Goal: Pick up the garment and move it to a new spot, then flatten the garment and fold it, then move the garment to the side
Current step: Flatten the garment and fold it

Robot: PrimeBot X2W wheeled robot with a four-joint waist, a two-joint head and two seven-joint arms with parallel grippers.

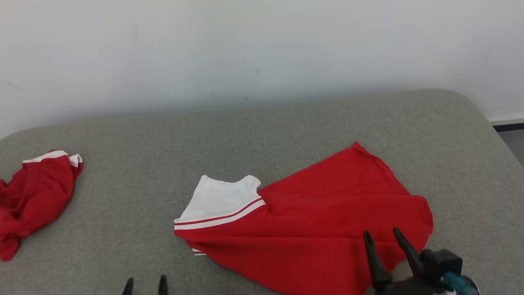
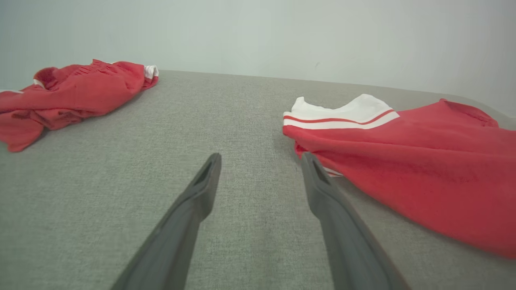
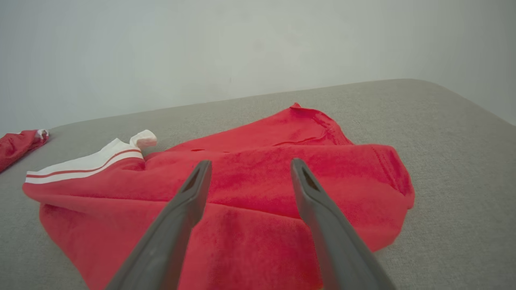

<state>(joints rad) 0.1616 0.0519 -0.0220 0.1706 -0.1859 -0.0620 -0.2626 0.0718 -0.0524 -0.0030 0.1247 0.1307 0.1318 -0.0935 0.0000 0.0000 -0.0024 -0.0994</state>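
A red garment [image 1: 311, 221] with a white, red-striped end lies partly spread on the grey padded surface, right of centre. It also shows as the red garment [image 2: 415, 157] at the right of the left wrist view and the red garment [image 3: 250, 193] across the right wrist view. My right gripper [image 1: 382, 233] is open, its fingers over the garment's near right part, holding nothing. My right gripper [image 3: 248, 165] hovers above the cloth's folds. My left gripper [image 1: 145, 280] is open at the bottom edge, left of the garment. My left gripper [image 2: 261, 157] has its right finger close to the garment's striped corner.
A second red garment [image 1: 35, 200] with white trim lies crumpled at the far left edge, also seen as the crumpled garment [image 2: 72, 96]. The grey padded surface [image 1: 135, 172] ends at a pale wall behind and drops off at the rounded right corner [image 1: 487, 119].
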